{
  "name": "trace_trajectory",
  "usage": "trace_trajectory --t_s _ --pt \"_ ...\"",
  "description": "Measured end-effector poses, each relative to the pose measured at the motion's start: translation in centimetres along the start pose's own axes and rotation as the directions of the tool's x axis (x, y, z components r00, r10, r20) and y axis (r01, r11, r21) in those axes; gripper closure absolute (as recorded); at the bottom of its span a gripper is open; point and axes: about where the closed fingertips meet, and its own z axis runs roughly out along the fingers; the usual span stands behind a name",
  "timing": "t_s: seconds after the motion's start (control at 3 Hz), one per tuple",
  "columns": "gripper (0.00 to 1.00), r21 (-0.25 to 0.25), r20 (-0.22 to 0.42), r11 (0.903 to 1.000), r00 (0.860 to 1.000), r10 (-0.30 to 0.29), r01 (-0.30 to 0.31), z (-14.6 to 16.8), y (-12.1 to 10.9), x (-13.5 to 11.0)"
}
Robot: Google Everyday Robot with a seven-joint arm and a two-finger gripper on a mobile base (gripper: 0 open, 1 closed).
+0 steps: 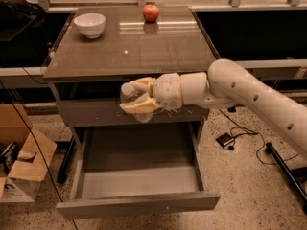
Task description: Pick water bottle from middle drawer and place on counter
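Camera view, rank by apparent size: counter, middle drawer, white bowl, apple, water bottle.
1. counter and middle drawer: about alike, drawer nearer.
2. white bowl.
3. apple and water bottle: unsure; the claw, above the open drawer, grips the bottle and hides most of it.

The gripper (136, 102), clasped around the tilted water bottle (130, 95), is held just before the front edge of the counter (158, 47), slightly left of its middle and below the top, above the pulled-out middle drawer (139, 152). A bowl (89, 24) is set at the counter's back left corner and an apple (150, 12) at the back edge's middle, well apart. A cardboard box (21, 162) is placed on the floor left of the drawer.
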Motion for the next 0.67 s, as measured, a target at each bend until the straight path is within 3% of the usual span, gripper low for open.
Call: trace_trajectory --t_s 0.33,0.67 --pt "1.0 -0.015 0.034 0.994 0.994 -0.108 0.109 -1.5 -1.9 -5.0" --pt "1.0 0.0 0.051 0.9631 0.962 -0.269 0.269 -3.8 -3.9 -12.5"
